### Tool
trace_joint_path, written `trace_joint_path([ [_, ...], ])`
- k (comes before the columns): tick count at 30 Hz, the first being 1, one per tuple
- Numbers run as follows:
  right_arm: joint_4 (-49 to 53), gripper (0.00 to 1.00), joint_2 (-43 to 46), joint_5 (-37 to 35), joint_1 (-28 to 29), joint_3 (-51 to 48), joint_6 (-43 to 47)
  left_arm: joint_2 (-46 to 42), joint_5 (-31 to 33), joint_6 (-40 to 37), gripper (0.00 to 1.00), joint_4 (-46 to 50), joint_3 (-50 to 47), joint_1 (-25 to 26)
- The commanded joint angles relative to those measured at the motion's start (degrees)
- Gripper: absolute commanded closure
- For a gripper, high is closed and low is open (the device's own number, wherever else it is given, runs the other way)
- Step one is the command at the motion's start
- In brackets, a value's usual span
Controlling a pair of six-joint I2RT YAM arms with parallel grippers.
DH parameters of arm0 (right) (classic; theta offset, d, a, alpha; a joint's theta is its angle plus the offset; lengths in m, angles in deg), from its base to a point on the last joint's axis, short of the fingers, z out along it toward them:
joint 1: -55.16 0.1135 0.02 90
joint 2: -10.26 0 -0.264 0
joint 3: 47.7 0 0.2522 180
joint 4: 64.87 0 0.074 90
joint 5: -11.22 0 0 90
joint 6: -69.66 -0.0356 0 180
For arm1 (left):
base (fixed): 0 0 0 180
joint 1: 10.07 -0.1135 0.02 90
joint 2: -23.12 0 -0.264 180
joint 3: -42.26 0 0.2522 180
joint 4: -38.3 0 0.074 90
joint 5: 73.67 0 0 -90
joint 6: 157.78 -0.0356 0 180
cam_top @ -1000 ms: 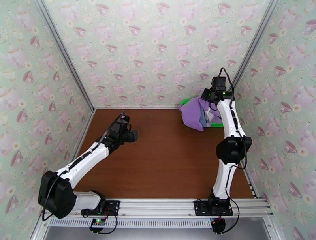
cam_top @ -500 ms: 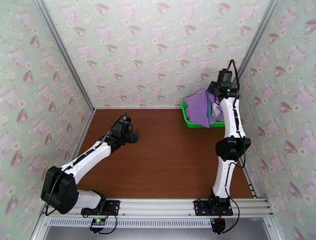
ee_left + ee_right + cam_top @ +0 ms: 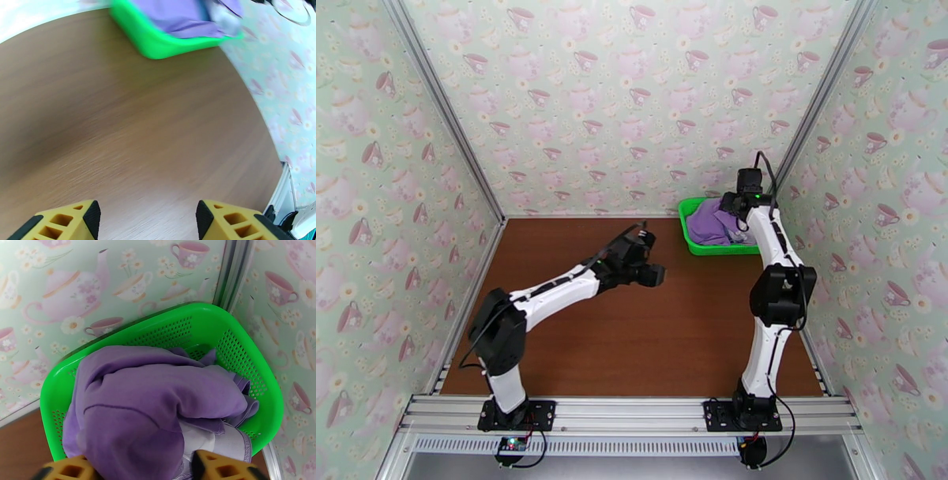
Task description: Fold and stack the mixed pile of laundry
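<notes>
Back into the basket (image 3: 252, 370) drops the purple shirt (image 3: 158, 398); right claw (image 3: 142, 465) gapes above it, left claw (image 3: 148, 215) swings in, open. Looks soft, light: pinch a raised fold.

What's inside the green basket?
A bright purple shirt is piled on top in the green basket. A pale lavender-grey cloth peeks out beneath it at one edge. Whatever lies deeper is covered by the shirt.

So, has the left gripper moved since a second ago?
Yes: the left gripper swung right, away from the left wall, toward the green basket.
</notes>
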Motion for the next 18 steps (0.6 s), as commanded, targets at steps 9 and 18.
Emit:
trace_joint_path([
  [9,6.7,0.34,17.2,4.3,-0.3,-19.6,-0.5,-7.0,2.6,1.0,0.31,3.0,-3.7,-3.4],
  [18,2.2,0.39,10.9,5.7,-0.3,-22.9,1.8,-12.1,4.6,0.6,0.31,4.2,-8.0,-5.3],
])
